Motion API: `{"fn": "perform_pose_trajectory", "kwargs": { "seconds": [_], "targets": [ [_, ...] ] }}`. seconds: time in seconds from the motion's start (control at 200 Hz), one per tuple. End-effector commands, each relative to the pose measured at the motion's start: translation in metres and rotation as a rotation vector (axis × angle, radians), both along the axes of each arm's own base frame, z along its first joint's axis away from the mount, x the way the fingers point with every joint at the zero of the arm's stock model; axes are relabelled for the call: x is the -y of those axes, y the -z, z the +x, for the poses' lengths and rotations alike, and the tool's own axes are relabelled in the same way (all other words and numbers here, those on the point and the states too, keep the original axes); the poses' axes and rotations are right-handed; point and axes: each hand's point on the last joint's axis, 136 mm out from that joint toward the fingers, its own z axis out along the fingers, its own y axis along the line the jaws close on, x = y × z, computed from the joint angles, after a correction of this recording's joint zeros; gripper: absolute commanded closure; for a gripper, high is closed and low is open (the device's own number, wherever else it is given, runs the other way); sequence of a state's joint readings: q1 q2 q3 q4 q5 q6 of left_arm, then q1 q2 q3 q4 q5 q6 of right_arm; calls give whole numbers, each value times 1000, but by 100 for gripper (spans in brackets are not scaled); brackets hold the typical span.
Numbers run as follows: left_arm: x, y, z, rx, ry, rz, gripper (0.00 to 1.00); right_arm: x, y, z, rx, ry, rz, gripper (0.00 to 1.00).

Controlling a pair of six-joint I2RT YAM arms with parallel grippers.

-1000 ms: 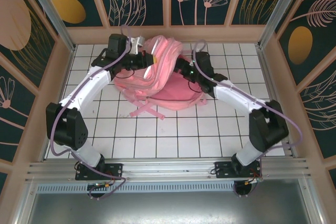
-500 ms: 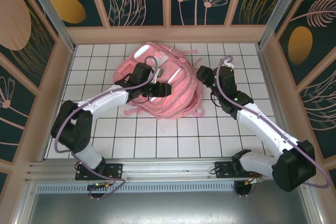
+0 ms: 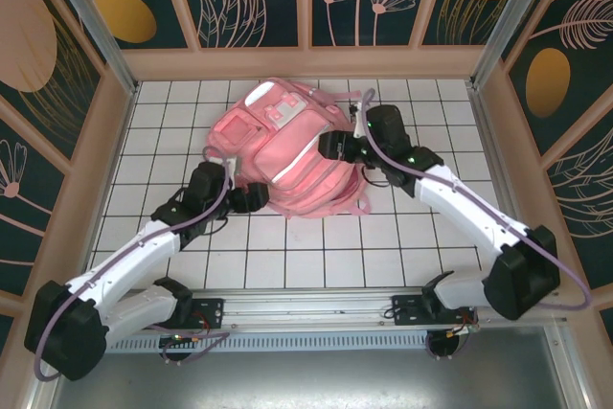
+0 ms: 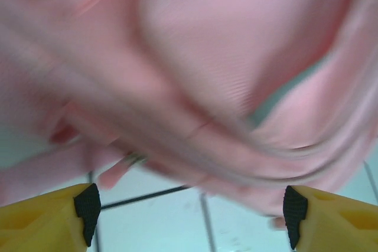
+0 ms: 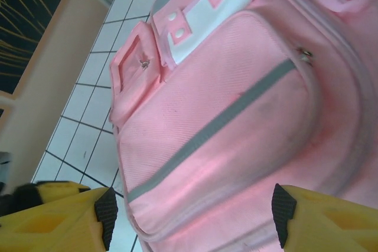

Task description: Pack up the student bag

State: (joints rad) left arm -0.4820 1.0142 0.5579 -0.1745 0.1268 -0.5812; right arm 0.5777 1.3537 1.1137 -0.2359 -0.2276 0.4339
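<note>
The student bag (image 3: 287, 150) is a pink backpack lying flat at the back middle of the tiles, front pockets up, pale stripe (image 3: 292, 166) and white patches (image 3: 284, 113) showing. My left gripper (image 3: 257, 198) sits low at its near-left edge, open. In the left wrist view that gripper (image 4: 189, 213) has bare tile between its pads, and the blurred bag (image 4: 207, 57) lies just ahead. My right gripper (image 3: 331, 146) hangs over the bag's right side, open. In the right wrist view its fingers (image 5: 106, 213) straddle the front pocket (image 5: 236, 104) and grey stripe (image 5: 218, 122).
White tiled floor (image 3: 316, 237) with a black grid, walled by wooden panels (image 3: 105, 141) on three sides. Loose pink straps (image 3: 364, 204) trail off the bag's near-right corner. A metal rail (image 3: 306, 308) runs along the near edge by the arm bases.
The bag went from a crumpled heap to lying flat, front up. My left gripper opened, let go and drew back to the near left. My right gripper swung in over the bag's right side.
</note>
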Motion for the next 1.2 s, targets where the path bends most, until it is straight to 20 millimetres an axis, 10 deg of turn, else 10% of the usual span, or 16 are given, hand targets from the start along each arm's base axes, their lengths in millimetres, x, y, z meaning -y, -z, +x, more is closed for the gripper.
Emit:
{"fn": "perform_pose_trajectory", "kwargs": {
  "seconds": [0.0, 0.23, 0.996, 1.191],
  "targets": [
    [-21, 18, -5, -42, -117, -78, 18, -19, 8, -4, -174, -25, 53, 28],
    [-25, 35, -13, -48, -144, -112, 20, -31, 39, 1, -524, 170, 101, 29],
    [33, 56, 19, -5, 114, -200, 26, -39, 38, -12, -498, 2, 153, 30],
    [48, 51, 26, 11, 183, -245, 40, -35, 40, -12, -492, -6, 171, 32]
  ]
}}
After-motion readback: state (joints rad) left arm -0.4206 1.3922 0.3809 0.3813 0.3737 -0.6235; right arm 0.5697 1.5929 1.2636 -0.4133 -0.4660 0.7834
